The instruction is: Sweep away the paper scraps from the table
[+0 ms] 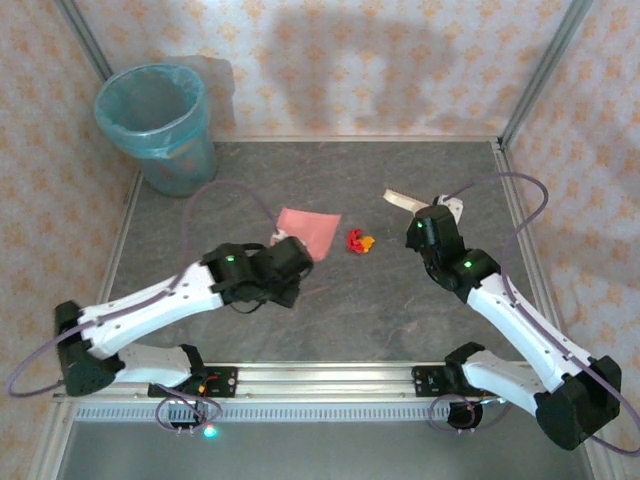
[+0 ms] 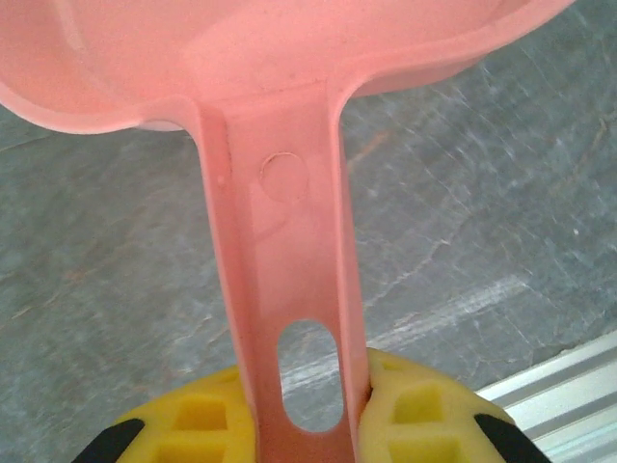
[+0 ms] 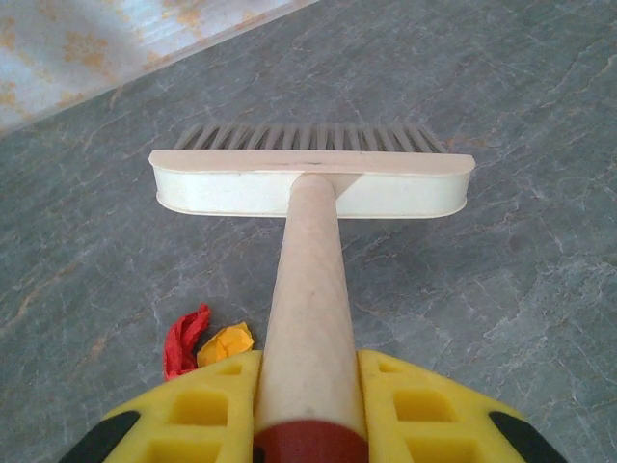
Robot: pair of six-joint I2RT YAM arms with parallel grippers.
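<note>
Left end effector (image 2: pixel 307 417) holds pink plastic dustpan (image 2: pixel 280 212); right end effector (image 3: pixel 308 410) holds cream wooden brush (image 3: pixel 310 183). Fast sweep may flick red, yellow paper scraps (image 1: pixel 359 241) past dustpan.

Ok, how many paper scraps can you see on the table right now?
2: a red scrap and a yellow scrap right beside it, on the table between the dustpan and the brush. Others may sit hidden in the dustpan.

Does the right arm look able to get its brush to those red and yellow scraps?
Probably yes. The scraps lie on bare table close beside the right gripper, shut on the brush, with nothing between. The brush head sits past them, so it would need pulling back.
</note>
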